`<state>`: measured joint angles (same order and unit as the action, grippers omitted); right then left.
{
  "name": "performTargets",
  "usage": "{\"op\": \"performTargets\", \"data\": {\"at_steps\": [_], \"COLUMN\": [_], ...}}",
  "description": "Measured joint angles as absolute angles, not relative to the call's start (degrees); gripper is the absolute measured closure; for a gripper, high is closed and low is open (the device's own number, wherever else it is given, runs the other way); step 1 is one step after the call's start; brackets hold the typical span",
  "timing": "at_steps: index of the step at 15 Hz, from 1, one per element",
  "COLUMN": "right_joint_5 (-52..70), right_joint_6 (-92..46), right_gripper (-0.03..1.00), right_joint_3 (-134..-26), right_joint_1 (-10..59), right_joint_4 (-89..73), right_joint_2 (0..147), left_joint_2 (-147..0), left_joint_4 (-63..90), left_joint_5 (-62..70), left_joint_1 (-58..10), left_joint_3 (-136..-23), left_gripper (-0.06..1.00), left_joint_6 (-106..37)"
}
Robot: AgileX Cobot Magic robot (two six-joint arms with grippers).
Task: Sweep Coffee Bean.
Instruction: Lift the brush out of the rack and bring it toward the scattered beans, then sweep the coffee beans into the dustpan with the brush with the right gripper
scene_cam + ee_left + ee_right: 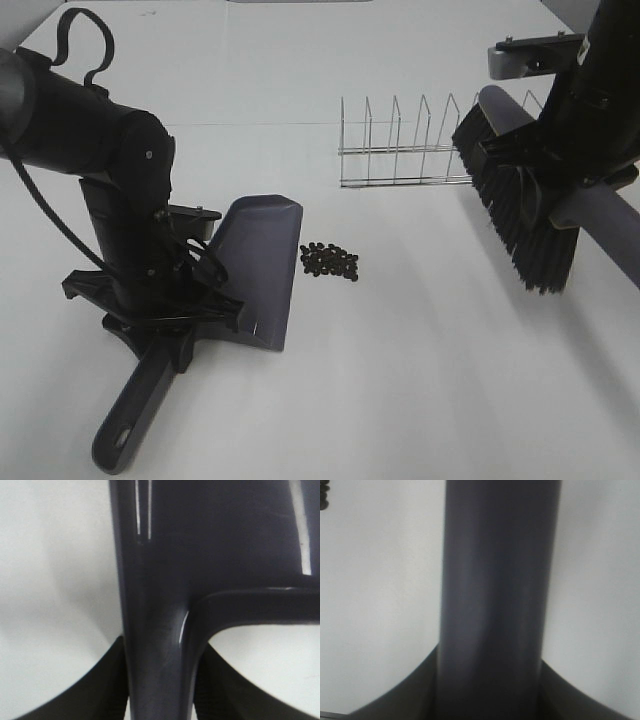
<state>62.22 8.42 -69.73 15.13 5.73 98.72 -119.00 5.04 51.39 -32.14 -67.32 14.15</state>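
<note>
Several dozen beans [330, 261] lay in a tight cluster on the table [400, 380] in the high view, just beside the open lip of the dustpan [262, 262], on its right. The dustpan rested on the table with its handle pointing toward the near edge. The left gripper [170, 335] was clamped on that handle, close behind the pan. The brush [515, 205] hung tilted at the right, bristles downward, well apart from the beans. Whether the bristles touched the table could not be told. The right gripper [565, 160] gripped its grey handle. A wire rack [400, 150] stood upright behind the beans, near the brush head. In the left wrist view, the dustpan [160, 630] handle filled the centre, and the fingers [100, 690] pressed against it on both sides. In the right wrist view, the brush [492, 580] handle ran between the fingers [405, 700], which held it on both sides. A few beans [324, 497] were visible on the table to one side of the handle.
</note>
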Motion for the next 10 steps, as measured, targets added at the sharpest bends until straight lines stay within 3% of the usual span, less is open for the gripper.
{"op": "performTargets", "data": {"at_steps": [8,10], "right_joint_5": [62.74,64.63], "right_joint_6": [12.38,13.41], "right_gripper": [0.67,0.67], "right_joint_3": [-76.09,-79.98], "right_joint_1": [15.41,20.17], "right_joint_4": [9.45,11.06], "right_joint_2": [110.35,116.65], "left_joint_2": [-119.75,-119.75], "left_joint_4": [4.3,4.3], "left_joint_5": [52.02,52.02], "left_joint_1": [-32.83,-32.83], "left_joint_3": [-67.84,-67.84], "left_gripper": [0.62,0.62], "left_joint_6": [14.32,14.32]}}
